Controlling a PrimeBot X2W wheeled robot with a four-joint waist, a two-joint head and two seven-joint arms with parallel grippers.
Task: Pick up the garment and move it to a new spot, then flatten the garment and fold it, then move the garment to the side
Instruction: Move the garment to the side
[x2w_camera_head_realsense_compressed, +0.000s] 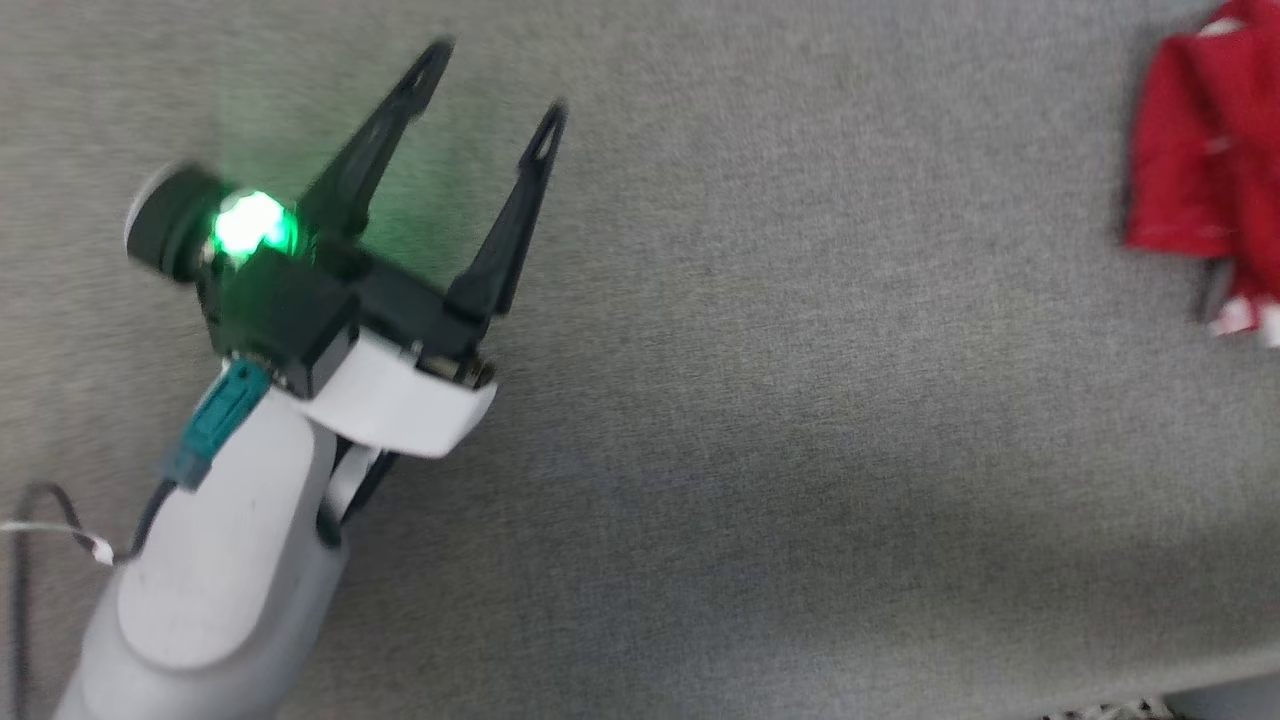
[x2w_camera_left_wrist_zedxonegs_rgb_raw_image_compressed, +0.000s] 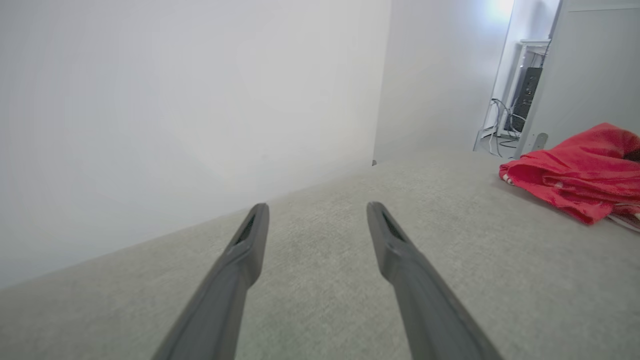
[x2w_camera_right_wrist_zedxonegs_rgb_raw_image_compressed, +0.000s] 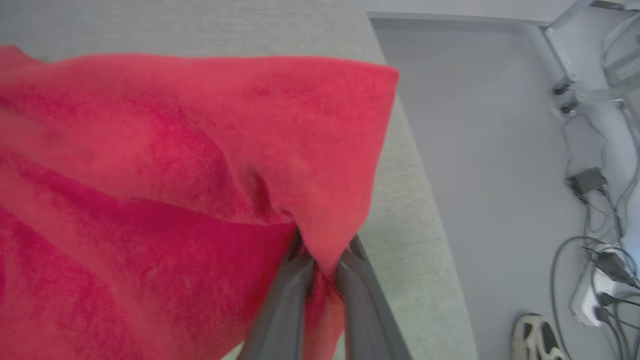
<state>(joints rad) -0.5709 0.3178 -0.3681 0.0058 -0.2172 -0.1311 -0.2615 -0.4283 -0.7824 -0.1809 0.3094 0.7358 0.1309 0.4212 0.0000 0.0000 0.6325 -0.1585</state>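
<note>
Jaws: the right gripper (x2w_camera_right_wrist_zedxonegs_rgb_raw_image_compressed: 324, 262) is closed on a pinch of the garment (x2w_camera_right_wrist_zedxonegs_rgb_raw_image_compressed: 175, 175). The left gripper (x2w_camera_head_realsense_compressed: 495, 80) is spread wide and empty, hovering over the bare grey surface (x2w_camera_head_realsense_compressed: 800, 420), well apart from the cloth.

Location: the garment lies bunched on the robot's right, near the surface's edge, with the floor (x2w_camera_right_wrist_zedxonegs_rgb_raw_image_compressed: 475, 150) just beyond.

Risks, as judged:
- The grip takes only a thin fold, so fabric could slip free on lifting.
- A one-point hold would let the rest hang and drag, and it might spill over the edge among the cables (x2w_camera_right_wrist_zedxonegs_rgb_raw_image_compressed: 590, 260).
- Bunched layers may rise together, which would hamper flattening.
</note>
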